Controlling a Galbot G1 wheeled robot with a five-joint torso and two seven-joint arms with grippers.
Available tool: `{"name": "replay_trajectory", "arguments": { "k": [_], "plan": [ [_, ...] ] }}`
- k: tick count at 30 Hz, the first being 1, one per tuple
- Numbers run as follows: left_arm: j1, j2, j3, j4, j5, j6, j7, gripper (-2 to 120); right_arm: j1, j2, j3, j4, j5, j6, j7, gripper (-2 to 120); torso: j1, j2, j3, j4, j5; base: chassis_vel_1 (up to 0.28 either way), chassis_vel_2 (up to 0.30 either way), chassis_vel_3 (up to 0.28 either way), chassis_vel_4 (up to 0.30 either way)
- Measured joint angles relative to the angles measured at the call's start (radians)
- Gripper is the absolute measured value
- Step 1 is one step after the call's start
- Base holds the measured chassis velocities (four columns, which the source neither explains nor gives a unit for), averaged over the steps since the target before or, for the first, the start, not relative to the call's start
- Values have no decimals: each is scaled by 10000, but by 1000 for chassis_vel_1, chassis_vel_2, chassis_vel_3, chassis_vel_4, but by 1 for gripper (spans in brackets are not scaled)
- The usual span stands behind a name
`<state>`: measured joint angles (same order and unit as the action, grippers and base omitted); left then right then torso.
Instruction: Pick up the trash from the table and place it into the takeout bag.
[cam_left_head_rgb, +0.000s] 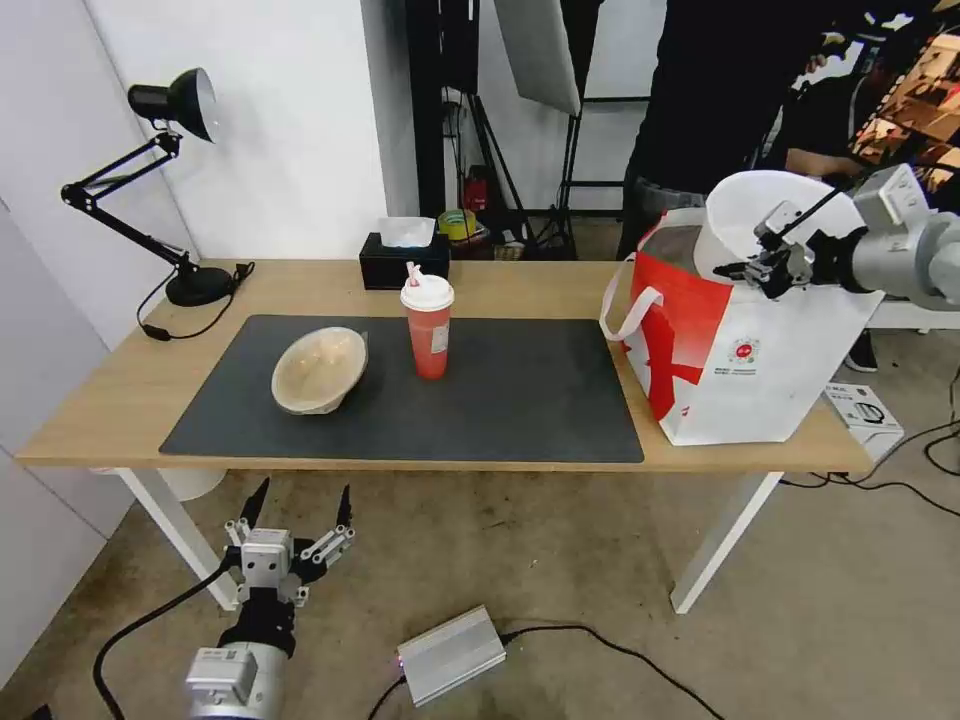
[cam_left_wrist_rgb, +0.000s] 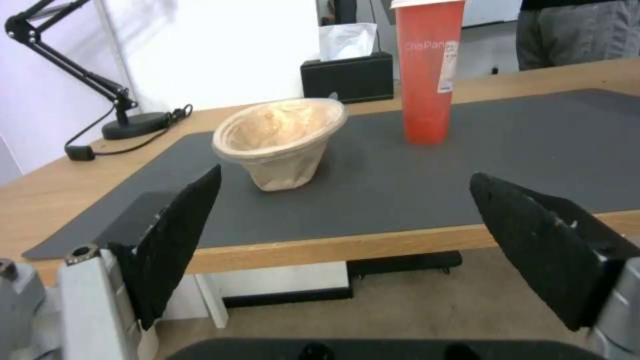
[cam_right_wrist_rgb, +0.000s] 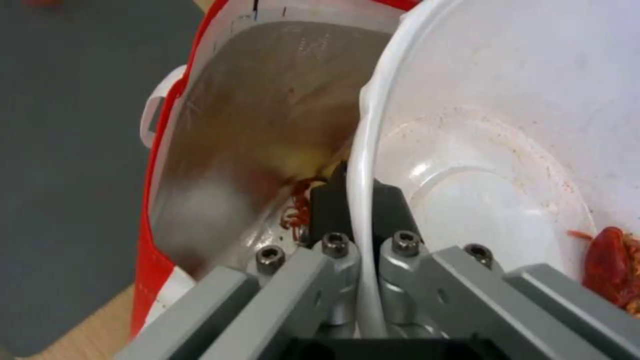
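Black tissue box (cam_left_head_rgb: 404, 260): white tissue sticking up from top. Landmark for rest.
Black desk lamp (cam_left_head_rgb: 170, 180): well left of tissue box, round base near wall, jointed arm angled up, shade at top; cord with inline switch trails from base.
Silver metal box (cam_left_head_rgb: 452, 654): on floor, well in front of tissue box, black cable attached.
Small white carton (cam_left_head_rgb: 862, 408): on floor, far right of tissue box.
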<state>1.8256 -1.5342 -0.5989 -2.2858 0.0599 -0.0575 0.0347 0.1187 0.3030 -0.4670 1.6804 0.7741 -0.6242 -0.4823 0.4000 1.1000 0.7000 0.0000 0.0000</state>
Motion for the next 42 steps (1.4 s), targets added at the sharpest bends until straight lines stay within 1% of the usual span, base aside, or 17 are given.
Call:
{"name": "replay_trajectory", "arguments": {
  "k": [1,2,5,6,10,11,14,16,18,19,23,24,27,34,37,41,42],
  "plan": [
    [0,0,0,0,0,0,0,100,0,0,0,0,0,0,0,0,0,0,0,0,0,0,0,0,0],
    [1,0,0,0,3,-3,0,100,0,1,16,13,20,-8,11,4,0,1,0,0,0,0,0,0,0],
    [2,-6,12,1,17,-6,0,100,24,19,29,17,64,-25,27,19,0,0,0,0,0,0,0,0,0],
    [2,-6,12,1,17,-6,0,100,24,19,29,17,64,-25,27,19,0,0,0,0,0,0,0,0,0],
    [1,-9,23,13,33,-11,0,100,70,20,46,26,100,-36,34,36,0,1,0,0,0,0,0,0,0],
    [1,-9,23,13,33,-11,0,100,70,20,46,26,100,-36,34,36,0,1,0,0,0,0,0,0,0],
    [-8,-7,29,17,36,-14,-1,100,163,14,43,40,107,-42,34,51,0,0,0,0,0,0,0,0,0],
    [-13,-8,33,22,38,-14,-1,100,204,14,27,53,108,-48,34,54,0,0,0,0,-1,0,0,0,0],
    [-17,-12,40,33,40,-16,-1,100,252,13,6,86,113,-61,31,65,-1,0,0,0,0,0,0,0,0],
    [-17,-12,40,33,40,-16,-1,100,252,13,6,86,113,-61,31,65,-1,0,0,0,0,0,0,0,0],
    [-17,-13,42,35,41,-23,-1,100,347,13,6,117,132,-70,26,84,0,0,0,0,0,0,0,0,0],
    [-17,-13,42,35,41,-23,-1,100,347,13,6,117,132,-70,26,84,0,0,0,0,0,0,0,0,0],
    [-17,-5,35,20,41,-24,-1,100,444,15,10,108,147,-72,25,92,0,0,0,0,0,0,0,0,0],
    [-16,-4,34,13,41,-24,-1,100,463,44,171,151,188,-71,243,93,-1,0,0,-2,0,0,0,0,0],
    [-16,-4,31,13,41,-24,-1,100,454,122,362,289,572,-71,553,95,0,0,0,-1,0,0,0,0,0],
    [-17,0,16,13,41,-24,-3,100,394,375,980,827,2091,-122,1440,98,0,0,0,0,0,0,0,0,0],
    [-17,0,16,13,41,-24,-3,100,394,375,980,827,2091,-122,1440,98,0,0,0,0,0,0,0,0,0]
  ]
}}
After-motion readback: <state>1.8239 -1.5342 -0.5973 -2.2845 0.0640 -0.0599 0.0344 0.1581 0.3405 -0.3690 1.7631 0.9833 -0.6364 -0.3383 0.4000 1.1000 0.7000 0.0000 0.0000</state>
